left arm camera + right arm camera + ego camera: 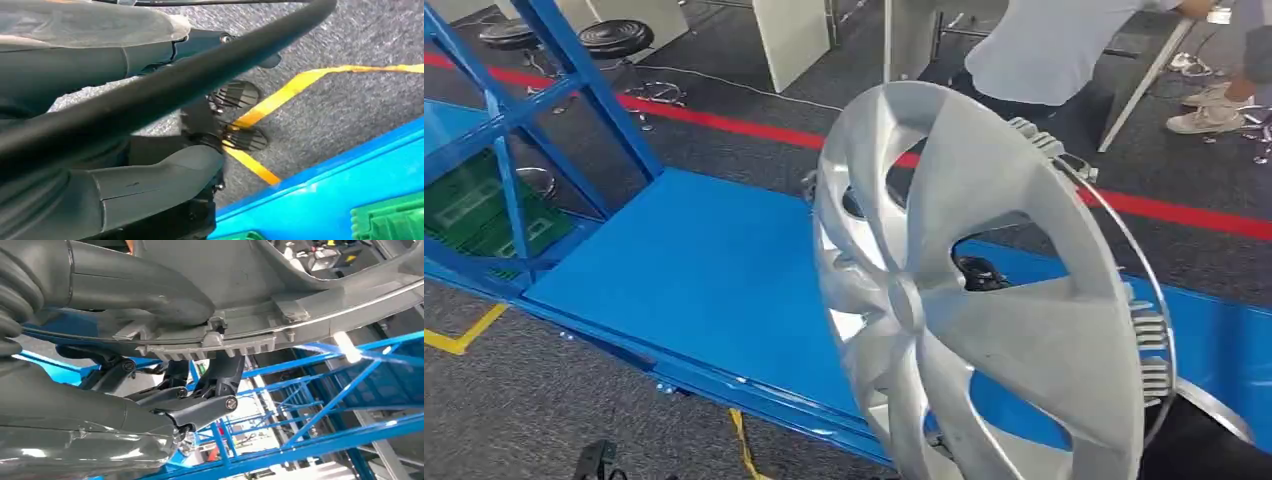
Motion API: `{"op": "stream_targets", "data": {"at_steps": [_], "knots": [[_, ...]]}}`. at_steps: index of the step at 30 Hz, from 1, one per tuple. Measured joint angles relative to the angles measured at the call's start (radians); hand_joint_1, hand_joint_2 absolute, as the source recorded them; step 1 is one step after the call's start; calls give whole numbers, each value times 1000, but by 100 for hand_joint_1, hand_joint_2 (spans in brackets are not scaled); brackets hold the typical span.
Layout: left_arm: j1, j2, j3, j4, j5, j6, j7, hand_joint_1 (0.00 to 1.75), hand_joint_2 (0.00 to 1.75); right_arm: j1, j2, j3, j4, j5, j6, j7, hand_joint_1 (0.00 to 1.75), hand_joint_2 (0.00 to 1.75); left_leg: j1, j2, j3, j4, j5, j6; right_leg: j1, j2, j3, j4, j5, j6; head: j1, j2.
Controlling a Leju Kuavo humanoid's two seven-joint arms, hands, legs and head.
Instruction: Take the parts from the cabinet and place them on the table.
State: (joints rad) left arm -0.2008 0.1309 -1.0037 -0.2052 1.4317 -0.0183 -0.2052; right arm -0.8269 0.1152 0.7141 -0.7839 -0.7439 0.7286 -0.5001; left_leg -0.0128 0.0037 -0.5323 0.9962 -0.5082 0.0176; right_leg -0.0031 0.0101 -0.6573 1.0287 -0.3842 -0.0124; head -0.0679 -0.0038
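Note:
A large silver hubcap (984,300) hangs tilted in front of me, over the blue table (694,270). In the right wrist view my right hand (150,415) grips the hubcap (300,295) at its ribbed rim, with the thumb on one face and the dark fingers on the other. The left wrist view shows a dark bar crossing close in front of my left hand (150,180), which is empty. In the head view my right hand is hidden behind the hubcap, and the fingertips of my left hand show at the bottom left.
A blue metal rack (514,130) stands at the left, with green trays (474,210) low inside it. Beyond the table a person (1054,40) bends over, with black stools (614,38) and a red floor line (724,122) nearby. Yellow tape (295,85) marks the carpet.

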Motion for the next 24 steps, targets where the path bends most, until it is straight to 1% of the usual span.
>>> {"op": "stream_targets", "data": {"at_steps": [1, 2, 3, 4, 5, 6, 7, 8, 9, 10, 11, 12, 13, 14, 15, 16, 17, 18, 19, 20, 21, 22, 23, 24], "knots": [[-1, -1, 0, 0, 0, 0, 0, 0, 175, -2, 0, 0, 0, 0, 1, 0, 175, 175, 0, 4, 1, -5, 6, -2, 5, 0, -2, 0, 2, 3, -2, 0], [-7, -1, 0, 0, 0, 0, 0, 0, 175, -4, 0, 0, 0, 0, 1, 0, 175, 175, -7, 0, -2, -8, 16, -7, 0, -2, -3, -4, 8, 9, -2, 0], [-7, -2, 0, 0, 0, 0, 0, 0, 175, -4, 1, 0, 0, 0, 1, 0, 175, 175, -7, 0, -4, -9, 19, -6, -2, -3, -1, -9, 14, 14, -6, 0], [-6, -2, 0, 0, 0, 0, 0, 0, 175, -4, 1, 0, 0, 0, 1, 0, 175, 175, -7, 0, -6, -16, 31, -4, -1, -3, 0, -16, 22, 20, -8, 0], [-3, -3, 1, 0, 0, 0, 0, 0, 175, -4, 0, 0, 0, 0, 1, 0, 175, 175, 8, 4, -5, -33, 50, -4, 2, -4, -8, -10, 19, 26, -7, 0], [-2, -3, 1, 0, 0, 0, 0, 0, 175, -5, 0, -1, 1, 0, 1, -1, 175, 175, 7, 5, -11, -38, 59, 0, 3, -4, -18, 14, -21, 30, -2, 0], [-2, -3, 1, 0, 0, 0, 0, 0, 175, -6, 0, -1, 1, 0, 1, -1, 175, 175, 7, 6, -19, -38, 68, 7, 2, -4, -43, 69, -79, 33, 5, 0], [-2, -4, 1, 0, 0, 0, 0, 0, 175, -5, 0, -1, 1, 0, 1, -1, 175, 175, 7, 6, -28, -38, 74, 7, 0, -4, -61, 148, -137, 37, 12, 0], [-2, -5, 1, 0, 0, 0, 0, 0, 175, -4, 0, -1, 2, 0, 1, -1, 175, 175, 7, 6, -38, -38, 82, 7, -2, -4, -77, 231, -180, 41, 16, 0], [-1, -5, 1, 0, 0, 0, 0, 0, 175, -3, 0, -1, 4, 0, 1, -1, 175, 175, 7, 6, -48, -37, 90, 6, -2, -4, -80, 278, -196, 44, 19, 0], [1, -6, 1, 0, 0, 0, 0, 0, 175, -2, 0, 0, 6, 0, 1, -1, 175, 175, 7, 6, -58, -37, 97, 5, -4, -4, -65, 282, -188, 46, 25, 0], [2, -7, 1, 0, 0, 0, 0, 0, 175, -1, 0, 0, 6, 0, 1, -1, 175, 175, 7, 6, -66, -36, 103, 3, -6, -5, -26, 241, -166, 46, 31, 0], [3, -8, 1, 0, 0, 0, 0, 0, 175, -1, 0, 0, 6, 0, 1, -1, 175, 175, 7, 5, -72, -35, 108, 0, -7, -5, 30, 165, -137, 45, 37, 0], [4, -9, 1, 0, 0, 0, 0, 0, 175, -3, 0, 0, 6, 0, 1, -1, 175, 175, 7, 5, -77, -34, 113, -4, -7, -5, 103, 56, -110, 42, 44, 0], [3, -9, 1, 0, 0, 0, 0, 0, 175, -5, 0, 0, 6, 0, 1, -1, 175, 175, 7, 5, -81, -33, 117, -10, -7, -4, 143, -25, -129, 35, 49, 0], [2, -10, 1, 0, 0, 0, 0, 0, 175, -6, 2, 0, 6, 0, 2, -1, 175, 175, 4, 5, -89, -31, 123, -16, -2, -1, 164, -38, -120, 25, 49, 0], [3, -10, 1, 0, 0, 0, 1, 0, 175, -5, 1, -1, 6, 0, 2, -2, 175, 175, 5, 5, -87, -32, 130, -22, 0, -1, 158, -37, -114, 19, 47, 0], [3, -10, 1, 0, 0, 0, 1, 0, 175, -6, 1, -1, 7, 0, 2, -2, 175, 175, 7, 4, -89, -32, 136, -27, 1, -1, 156, -39, -113, 16, 50, 0], [3, -10, 1, 0, 0, 0, 1, 0, 175, -5, 1, 0, 7, 0, 2, -2, 175, 175, 7, 3, -89, -35, 143, -33, 3, -1, 153, -40, -107, 8, 48, 0], [4, -7, 2, 0, 0, 0, 1, 0, 175, -7, 1, 0, 8, 0, 2, -2, 175, 175, 4, 1, -95, -33, 140, -39, -6, -3, 150, -51, -95, -3, 50, 0], [4, -8, 2, 0, 0, 0, 1, 0, 175, -8, 2, 0, 7, 0, 2, -2, 175, 175, 9, 0, -108, -9, 109, -47, -7, -5, 141, -53, -85, -9, 47, 0], [3, -9, 2, 0, 0, 0, 1, 0, 175, -9, 2, 0, 7, 0, 2, -3, 175, 175, 11, 0, -134, 47, 57, -53, -7, -7, 130, -53, -76, -17, 38, 0], [3, -10, 1, 0, 0, 0, 1, 0, 175, -8, 2, 0, 7, 0, 2, -3, 175, 175, 16, 0, -164, 122, 6, -58, -7, -8, 118, -53, -68, -20, 31, 0], [3, -10, 1, 0, 0, 0, 1, 0, 175, -6, 2, 0, 8, 0, 2, -3, 175, 175, 20, 0, -193, 205, -38, -63, -7, -8, 106, -53, -60, -19, 29, 0]]}}
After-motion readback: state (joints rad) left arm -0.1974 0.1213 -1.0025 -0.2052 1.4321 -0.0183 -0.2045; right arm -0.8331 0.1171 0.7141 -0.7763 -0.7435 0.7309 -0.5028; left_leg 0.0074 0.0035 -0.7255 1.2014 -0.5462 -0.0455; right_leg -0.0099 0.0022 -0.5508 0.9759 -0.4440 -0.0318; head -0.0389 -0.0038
